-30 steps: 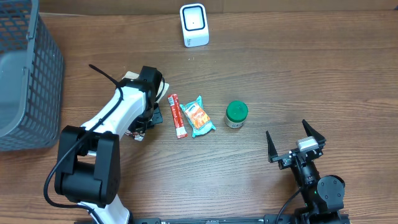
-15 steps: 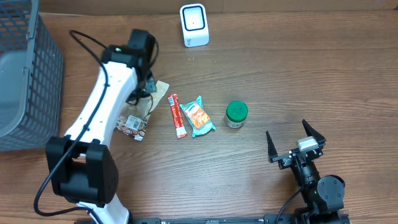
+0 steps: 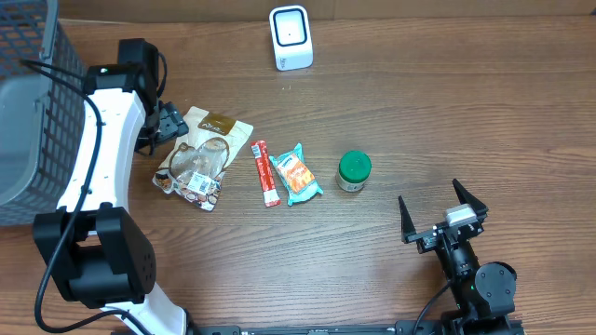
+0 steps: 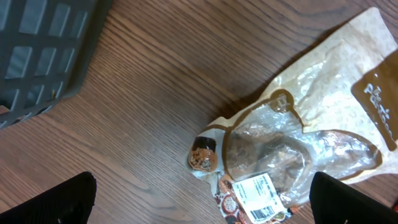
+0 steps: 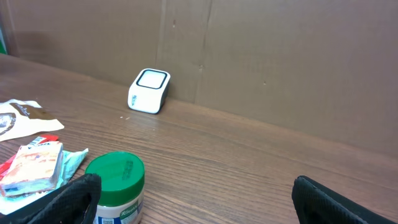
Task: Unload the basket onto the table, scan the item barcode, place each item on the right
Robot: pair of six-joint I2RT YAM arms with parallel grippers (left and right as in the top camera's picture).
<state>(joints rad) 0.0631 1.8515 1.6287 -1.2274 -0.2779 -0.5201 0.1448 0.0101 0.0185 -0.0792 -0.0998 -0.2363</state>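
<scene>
- Kraft paper and clear film make up the snack pouch (image 3: 200,154), which lies flat on the wooden bench (image 3: 419,112), between the grey basket (image 3: 37,112) and a red stick pack (image 3: 266,173).
- My left fingers (image 4: 53,202) stand spread wide above the bench beside the pouch and hold nothing. My right fingers (image 3: 406,221) are also wide open and empty, well apart from everything.
- The pouch looks light, soft and crinkly. I expect it to sag, and the film window to slip under a pinch.
- I judge the flat paper edge near the top the surest hold, as it leaves the label uncovered.
- A white barcode label (image 4: 260,196) faces up at the pouch's lower end. Its bars are plain, but the digits are too small to read.
- A brown panel carries pale script that I cannot make out.
- The white scanner (image 3: 291,37) stands at the bench's far edge, well apart from the pouch.
</scene>
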